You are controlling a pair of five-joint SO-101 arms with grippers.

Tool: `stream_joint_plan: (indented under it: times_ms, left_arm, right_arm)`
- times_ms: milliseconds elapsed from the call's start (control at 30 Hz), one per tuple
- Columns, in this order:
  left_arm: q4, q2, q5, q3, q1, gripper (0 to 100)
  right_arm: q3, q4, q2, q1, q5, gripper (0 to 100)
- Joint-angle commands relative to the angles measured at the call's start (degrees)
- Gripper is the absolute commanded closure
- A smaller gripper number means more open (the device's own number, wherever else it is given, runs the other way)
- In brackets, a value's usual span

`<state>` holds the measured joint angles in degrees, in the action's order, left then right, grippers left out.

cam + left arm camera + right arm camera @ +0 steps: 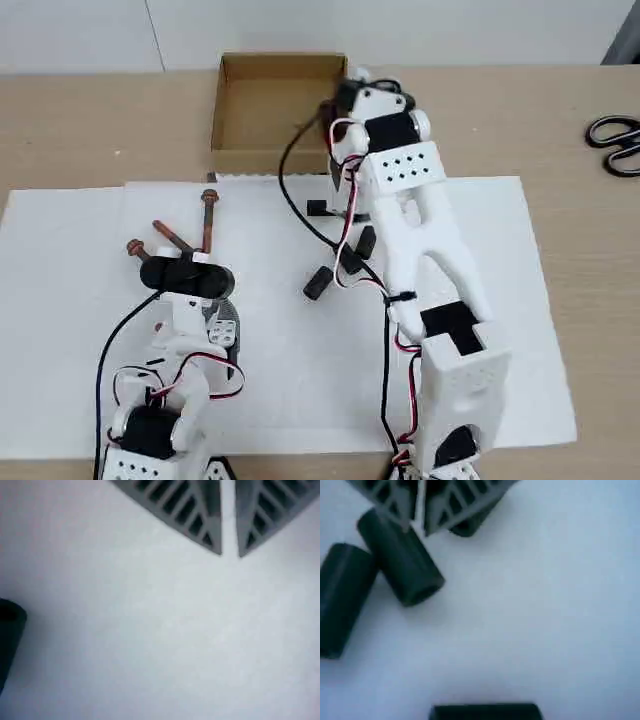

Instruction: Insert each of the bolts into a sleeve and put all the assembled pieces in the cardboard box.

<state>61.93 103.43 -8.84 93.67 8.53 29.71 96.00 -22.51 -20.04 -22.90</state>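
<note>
Here we are at the counter (80, 130), and nothing is paired up yet. The bolts (208, 222) lie fanned out on the paper (280, 380) just ahead of the left arm. The sleeves (318, 283) sit in a loose cluster under the right arm. That looks like a sensible split: each arm is parked over the part it would likely fetch.

The right claw (420, 522) hangs low over the cluster. Its fingers are drawn together to a thin slit with nothing between them, and its tip is just over the end of one sleeve. My read is that it's lining up a pick and will need to spread first.

The left claw (229, 545) is also pinched to a narrow gap and empty. It points down at bare paper, with a single sleeve (10, 630) off to one side.

The sleeves are short, matte black tubes with hollow ends. All lie on their sides at odd angles, so they'll probably roll if nudged. The bolts are rusty brown with long shanks and wider heads.

The box (225, 110) waits at the far edge of the paper, and no assembled piece shows in the part I can see.
</note>
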Motion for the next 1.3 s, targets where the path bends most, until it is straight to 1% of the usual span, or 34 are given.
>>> stream_joint_plan:
  times_ms: [0, 67, 233, 433, 900, 1267]
  left_arm:
    - [-1.76, 0.62, 0.09, -0.22, -0.26, 99]
    - [-1.76, 0.62, 0.09, -0.22, -0.26, 99]
    - [-1.76, 0.62, 0.09, -0.22, -0.26, 99]
    - [-1.76, 0.62, 0.09, -0.22, -0.26, 99]
    - [-1.76, 0.62, 0.09, -0.22, -0.26, 99]
    - [-1.76, 0.62, 0.09, -0.22, -0.26, 99]
  right_arm:
    - [-0.79, -0.48, 2.95, -0.31, -0.79, 98.9]
    - [-0.79, -0.40, 1.71, 0.13, -0.79, 97.9]
    - [-0.79, -0.48, -1.45, 1.63, -0.79, 88.0]
    - [-0.79, -0.57, -4.97, 1.80, -0.79, 90.4]
    - [-0.53, -4.26, -10.24, 1.89, -0.79, 90.1]
    - [-0.44, -4.70, -11.21, 2.33, -0.79, 90.0]
